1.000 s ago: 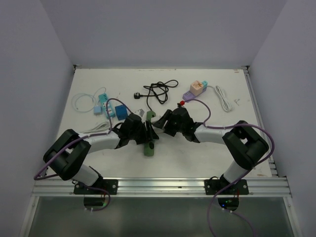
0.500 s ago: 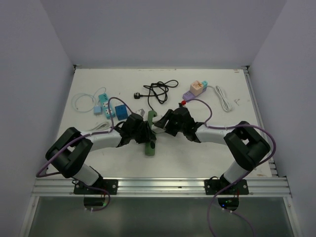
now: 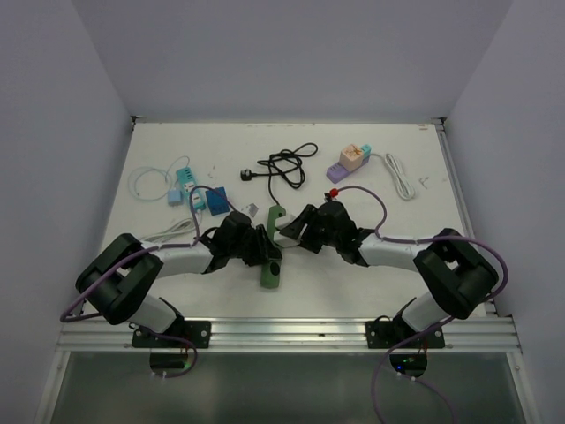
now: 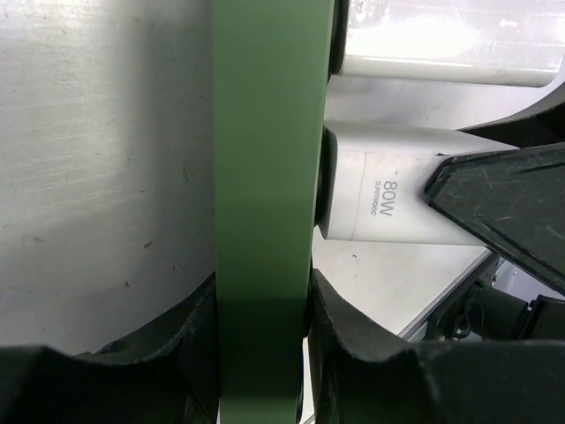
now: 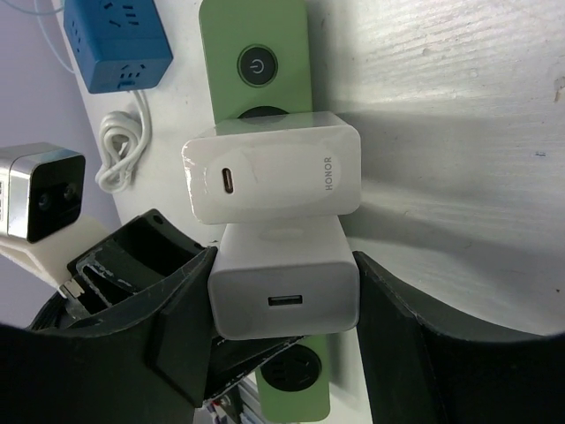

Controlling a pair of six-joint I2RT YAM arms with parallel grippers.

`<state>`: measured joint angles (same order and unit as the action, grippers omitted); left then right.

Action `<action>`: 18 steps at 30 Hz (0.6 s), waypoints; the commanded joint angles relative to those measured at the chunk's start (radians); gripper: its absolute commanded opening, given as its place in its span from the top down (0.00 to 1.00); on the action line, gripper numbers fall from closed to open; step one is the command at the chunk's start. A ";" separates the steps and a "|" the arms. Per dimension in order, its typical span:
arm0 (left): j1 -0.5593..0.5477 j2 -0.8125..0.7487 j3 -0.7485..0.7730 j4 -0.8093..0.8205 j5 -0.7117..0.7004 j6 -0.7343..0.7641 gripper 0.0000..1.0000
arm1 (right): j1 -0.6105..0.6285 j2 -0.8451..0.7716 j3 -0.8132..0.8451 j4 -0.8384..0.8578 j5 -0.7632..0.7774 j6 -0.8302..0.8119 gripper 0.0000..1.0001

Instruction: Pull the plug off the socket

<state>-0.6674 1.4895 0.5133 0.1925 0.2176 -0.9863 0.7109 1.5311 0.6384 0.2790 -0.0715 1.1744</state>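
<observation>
A green power strip (image 3: 271, 256) lies between my arms; it also shows in the right wrist view (image 5: 256, 53) and the left wrist view (image 4: 265, 159). Two white chargers stand on it side by side: a HONOR one (image 5: 274, 172) and a USB one (image 5: 284, 287), marked 80W in the left wrist view (image 4: 380, 194). My right gripper (image 5: 284, 291) is shut on the USB charger, also seen from above (image 3: 298, 228). My left gripper (image 4: 263, 305) is shut on the strip's sides (image 3: 262, 247). I cannot tell whether the held charger's pins sit in the socket.
A blue socket cube (image 3: 216, 200) and a teal adapter (image 3: 183, 177) with white cable lie at the left. A black cable (image 3: 284, 163) lies behind. A purple strip with an adapter (image 3: 351, 159) and a white cable (image 3: 402, 177) lie at the right.
Both grippers and the green strip have shifted a little to the right and toward the near edge. The left gripper has closed on the strip; the right grip is unchanged.
</observation>
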 commanded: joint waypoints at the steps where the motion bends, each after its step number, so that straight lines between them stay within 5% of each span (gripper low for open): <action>1: 0.083 0.003 -0.056 -0.137 -0.196 -0.078 1.00 | -0.036 -0.058 -0.023 0.092 -0.010 0.016 1.00; 8: 0.094 0.002 -0.047 -0.175 -0.213 -0.069 1.00 | -0.053 -0.089 -0.042 0.114 -0.033 -0.002 1.00; 18: 0.072 0.029 0.011 -0.241 -0.280 -0.051 1.00 | -0.034 -0.112 0.101 -0.132 0.053 -0.048 1.00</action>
<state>-0.6590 1.4830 0.5343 0.1684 0.2375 -0.9882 0.6983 1.4998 0.6685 0.2047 -0.0822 1.1557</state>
